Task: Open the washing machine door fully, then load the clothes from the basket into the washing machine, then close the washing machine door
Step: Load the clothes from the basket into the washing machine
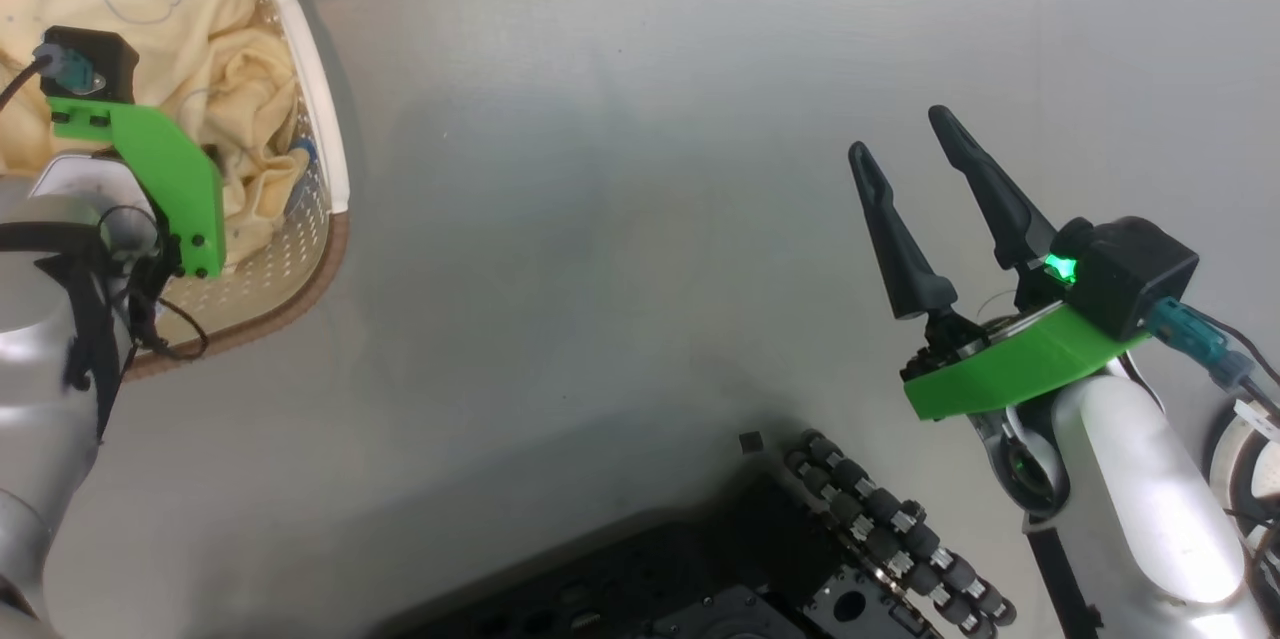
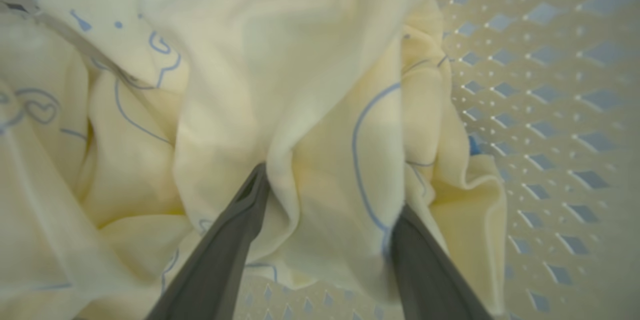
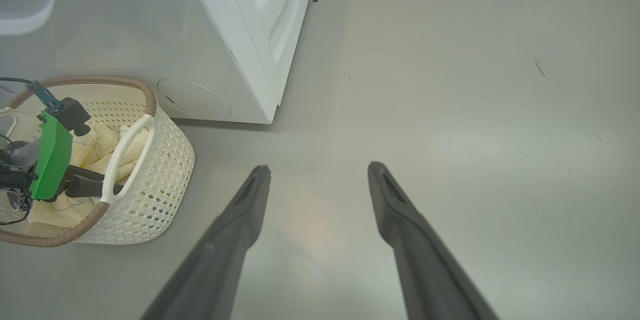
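Left gripper [image 2: 330,190] down in the basket [image 2: 550,84], ready to pinch the clothes [image 2: 280,59].
Jaws wide, straddling a fold, nothing gripped; it should close deep on that fold. Right gripper [image 1: 900,132], well clear of the basket, hangs wide and empty.

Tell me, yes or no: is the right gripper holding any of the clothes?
No. The right gripper stands open over the floor, apart from the basket where the clothes lie.

Cream clothes [image 2: 300,84] crumpled inside perforated basket [image 3: 165,170] beside washing machine [image 3: 240,59].
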{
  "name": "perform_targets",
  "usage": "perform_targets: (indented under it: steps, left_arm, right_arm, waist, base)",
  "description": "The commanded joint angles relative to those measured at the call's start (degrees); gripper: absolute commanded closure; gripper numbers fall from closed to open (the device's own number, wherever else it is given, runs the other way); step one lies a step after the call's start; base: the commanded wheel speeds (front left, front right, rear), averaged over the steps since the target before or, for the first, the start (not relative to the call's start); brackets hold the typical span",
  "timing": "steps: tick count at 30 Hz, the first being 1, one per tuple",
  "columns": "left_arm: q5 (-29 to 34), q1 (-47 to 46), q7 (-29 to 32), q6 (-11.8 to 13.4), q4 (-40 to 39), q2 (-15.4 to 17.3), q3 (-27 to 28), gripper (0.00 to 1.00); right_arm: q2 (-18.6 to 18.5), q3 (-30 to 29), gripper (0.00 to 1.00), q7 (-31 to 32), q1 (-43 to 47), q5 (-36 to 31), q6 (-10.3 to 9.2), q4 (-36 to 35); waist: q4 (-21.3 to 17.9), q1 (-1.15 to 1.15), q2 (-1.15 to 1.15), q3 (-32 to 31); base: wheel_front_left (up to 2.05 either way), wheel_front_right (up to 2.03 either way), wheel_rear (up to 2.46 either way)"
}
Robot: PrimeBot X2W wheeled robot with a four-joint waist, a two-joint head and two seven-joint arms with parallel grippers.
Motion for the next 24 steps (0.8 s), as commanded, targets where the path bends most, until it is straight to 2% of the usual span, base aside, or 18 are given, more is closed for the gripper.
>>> perform_targets:
  steps: [1,2,3,4,15,24]
  left_arm:
    - [-0.32,-0.3,0.15,0.03,0.01,1.17,0.71,0.0]
    - [-0.72,-0.22,0.36,0.03,0.29,0.85,0.48,0.0]
    - [-1.06,-0.18,0.35,0.03,0.46,0.65,0.23,0.53]
    - [-1.43,-0.12,0.23,0.03,0.63,0.53,0.08,1.0]
    - [-5.43,0.87,-3.5,0.03,-1.01,1.16,-2.09,1.0]
    - [-7.71,1.72,-9.27,0.03,-2.44,1.43,-4.13,1.0]
  right_arm:
    - [-0.16,0.82,0.0,-0.37,2.89,-0.31,-0.16,-1.49]
    - [-0.16,0.83,0.0,-0.37,2.89,-0.32,-0.16,-1.56]
    - [-0.16,0.86,0.0,-0.37,2.9,-0.29,-0.16,-1.62]
    - [-0.16,0.92,0.0,-0.37,2.88,-0.28,-0.16,-1.62]
    - [-0.16,1.75,0.0,-0.37,0.72,-0.11,-0.16,-1.24]
    - [-0.16,1.17,0.0,-0.37,-1.73,-1.75,-0.16,-0.24]
  waist:
    - [0.03,0.0,0.0,-0.01]
    - [0.06,0.0,0.0,-0.01]
    - [0.09,0.0,0.0,-0.01]
    - [0.09,0.0,0.0,-0.02]
    - [0.42,0.0,0.0,-1.45]
    - [3.13,0.0,0.0,-4.72]
  base:
    - [0.0,0.0,0.0]
    - [0.0,0.0,0.0]
    - [0.0,0.0,0.0]
    - [0.0,0.0,0.0]
    - [0.0,0.0,0.0]
    - [0.0,0.0,0.0]
